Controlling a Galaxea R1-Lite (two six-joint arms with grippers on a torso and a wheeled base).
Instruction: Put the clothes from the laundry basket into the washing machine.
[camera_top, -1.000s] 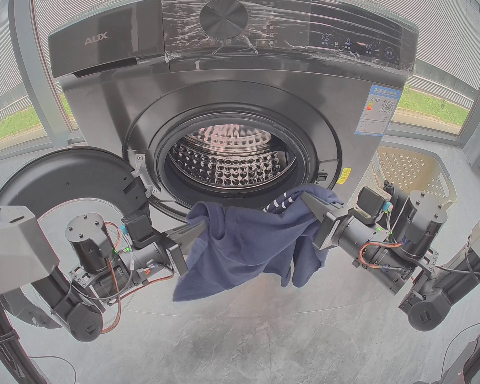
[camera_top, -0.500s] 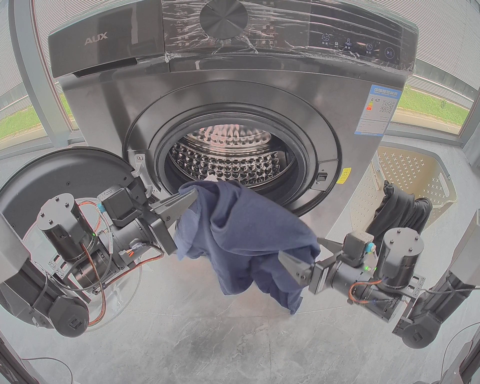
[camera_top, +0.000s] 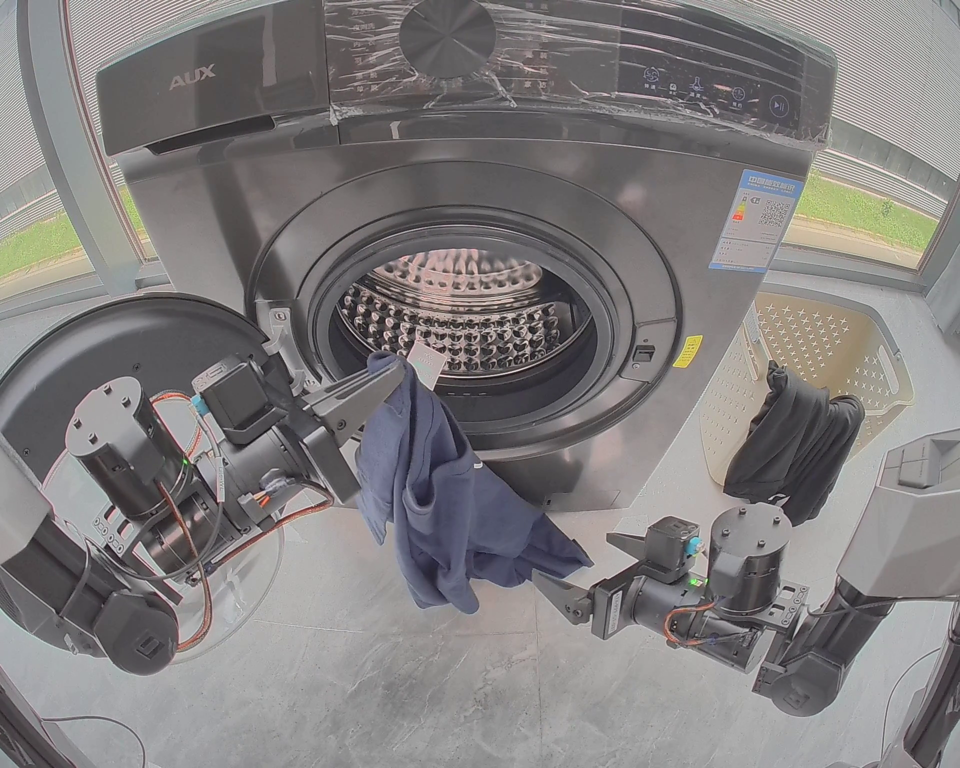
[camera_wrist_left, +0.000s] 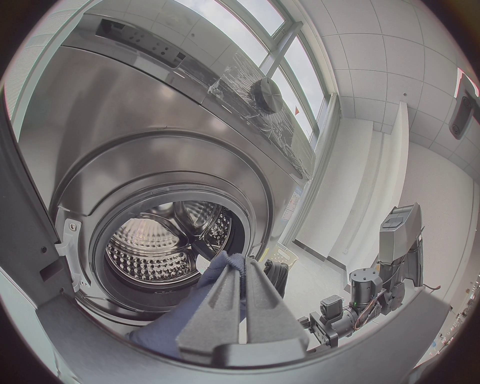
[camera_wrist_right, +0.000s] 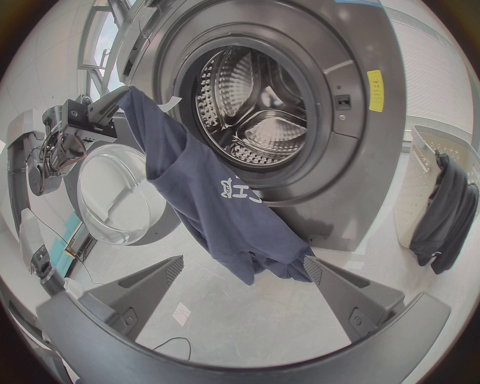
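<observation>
Head view: right claw (camera_top: 572, 558) has dropped lower, apparently releasing blue shirt (camera_top: 430, 480).

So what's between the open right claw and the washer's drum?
The navy shirt, hanging from the left gripper, as the right wrist view shows.

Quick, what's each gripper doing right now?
Left gripper: closed, holding the blue shirt.
Right gripper: open, holding nothing.
</observation>
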